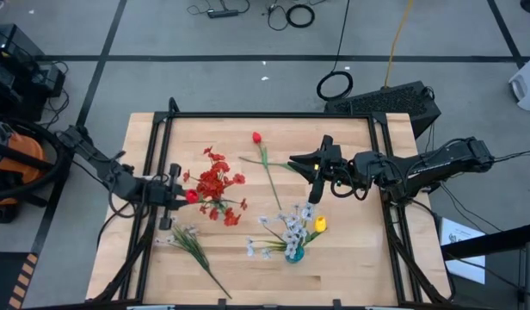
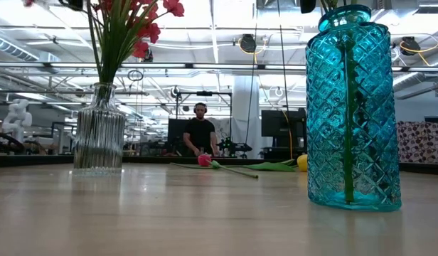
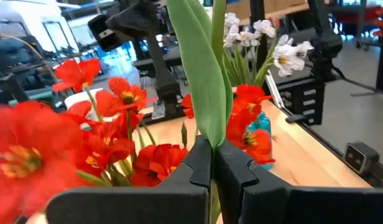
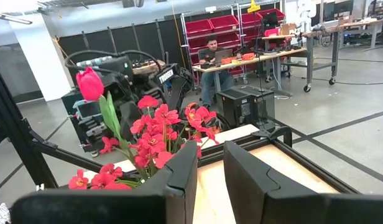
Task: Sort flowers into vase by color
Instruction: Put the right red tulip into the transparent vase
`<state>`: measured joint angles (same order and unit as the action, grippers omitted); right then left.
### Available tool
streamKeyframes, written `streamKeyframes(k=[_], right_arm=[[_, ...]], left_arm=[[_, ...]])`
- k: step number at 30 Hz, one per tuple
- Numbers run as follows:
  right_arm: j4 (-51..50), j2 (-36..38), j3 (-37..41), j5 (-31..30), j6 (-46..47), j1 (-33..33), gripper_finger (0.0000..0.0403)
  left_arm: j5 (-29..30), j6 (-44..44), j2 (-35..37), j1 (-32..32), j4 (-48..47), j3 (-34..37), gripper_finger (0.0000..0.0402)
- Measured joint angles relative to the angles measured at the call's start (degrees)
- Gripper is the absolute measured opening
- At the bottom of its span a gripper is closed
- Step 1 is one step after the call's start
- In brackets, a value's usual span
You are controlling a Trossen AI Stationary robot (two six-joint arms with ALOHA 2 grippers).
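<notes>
I see red blossom sprays (image 1: 215, 185) standing bunched in the clear vase (image 2: 99, 129). Just beside it, a red tulip (image 1: 191, 196) is pinched upright. White sprays (image 1: 286, 227) and a yellow tulip (image 1: 320, 225) fill the blue vase (image 2: 353, 107). Between the vases, another red tulip (image 1: 257, 138) lies flat.

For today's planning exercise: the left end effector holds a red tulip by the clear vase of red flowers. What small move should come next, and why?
Probably lower the red tulip into the clear vase. The left end effector is shut on its stalk right beside the red blossoms, where that colour belongs.
</notes>
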<state>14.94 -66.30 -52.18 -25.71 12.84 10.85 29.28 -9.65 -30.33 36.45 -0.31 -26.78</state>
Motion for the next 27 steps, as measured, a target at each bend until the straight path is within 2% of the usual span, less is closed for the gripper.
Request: streamKeyframes(k=[3,7,14,21,27], right_arm=[[0.0,0.0,0.0,0.0,0.0,0.0,0.007],[-0.1,0.0,0.0,0.0,0.0,0.0,0.007],[-0.2,0.0,0.0,0.0,0.0,0.0,0.007],[-0.2,0.0,0.0,0.0,0.0,0.0,0.007],[-0.3,0.0,0.0,0.0,1.5,0.0,0.007]], left_arm=[[0.6,0.1,0.0,0.0,5.4,3.5,0.0008],[1.9,3.3,-0.1,0.0,8.2,7.5,0.0008],[4.8,10.8,0.0,0.0,8.9,10.4,0.0013],[5.5,10.9,0.0,0.0,9.0,10.5,0.0047],[5.6,10.9,0.1,0.0,10.4,10.5,0.0091]])
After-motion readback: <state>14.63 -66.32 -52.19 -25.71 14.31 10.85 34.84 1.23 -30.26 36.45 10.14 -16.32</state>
